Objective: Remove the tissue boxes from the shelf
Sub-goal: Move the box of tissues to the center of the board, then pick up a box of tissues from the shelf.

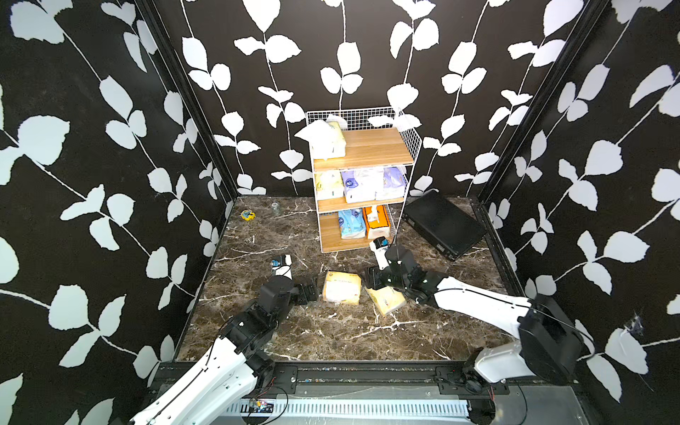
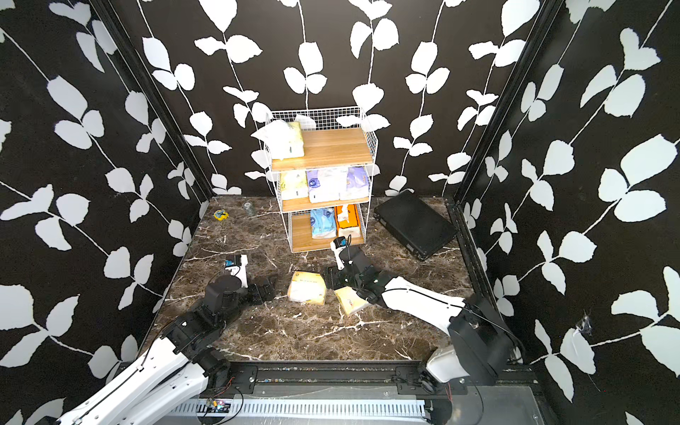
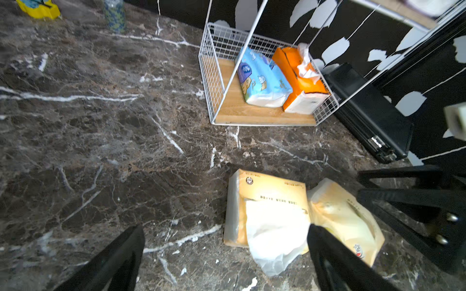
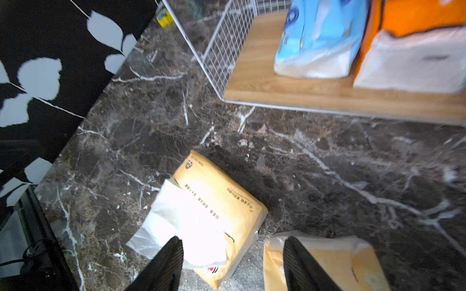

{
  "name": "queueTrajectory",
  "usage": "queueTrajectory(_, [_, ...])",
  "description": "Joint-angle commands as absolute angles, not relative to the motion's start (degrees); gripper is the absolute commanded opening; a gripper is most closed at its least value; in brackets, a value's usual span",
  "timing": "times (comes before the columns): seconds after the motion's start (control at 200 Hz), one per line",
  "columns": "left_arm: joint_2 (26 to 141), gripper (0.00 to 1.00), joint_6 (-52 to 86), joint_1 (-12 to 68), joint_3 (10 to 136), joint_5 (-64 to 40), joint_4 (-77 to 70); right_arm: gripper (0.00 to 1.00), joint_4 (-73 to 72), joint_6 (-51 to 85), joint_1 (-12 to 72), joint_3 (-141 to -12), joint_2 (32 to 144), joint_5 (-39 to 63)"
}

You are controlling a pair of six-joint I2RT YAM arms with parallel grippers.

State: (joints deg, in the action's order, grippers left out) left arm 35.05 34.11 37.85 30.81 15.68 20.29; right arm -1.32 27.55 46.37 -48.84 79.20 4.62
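The shelf (image 1: 375, 147) stands at the back wall. Its top board bears a pale yellow tissue pack (image 1: 325, 140). The middle board has a pale yellow pack (image 1: 329, 184) and two lavender-white packs (image 1: 358, 184) (image 1: 392, 180). On the bottom board are a light blue pack (image 3: 262, 80) and an orange box (image 3: 300, 78). Two pale yellow packs (image 1: 341, 287) (image 1: 386, 300) lie on the floor in front. My right gripper (image 4: 233, 241) hangs open just above these two, holding nothing. My left gripper (image 3: 225, 229) is open beside the nearer floor pack (image 3: 267, 199).
A large flat black case (image 1: 441, 224) lies at an angle right of the shelf. A small yellow object (image 1: 248, 215) and a small jar (image 1: 276, 208) sit at the back left of the marble floor. Patterned walls close in three sides.
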Motion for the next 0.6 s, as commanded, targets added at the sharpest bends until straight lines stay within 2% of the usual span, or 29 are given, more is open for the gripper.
queueTrajectory(0.0, [35.4,0.99,30.4,38.0,34.9,16.8,20.9,0.65,3.7,24.3,46.0,-51.6,73.6,1.2])
queueTrajectory(0.26, [45.1,0.99,20.4,38.0,55.4,14.4,27.8,0.68,9.5,22.1,42.2,-57.0,63.1,4.9])
queueTrajectory(0.595, [52.8,0.99,17.4,37.5,67.4,11.9,25.5,0.69,12.8,20.9,37.8,-72.3,65.7,12.5])
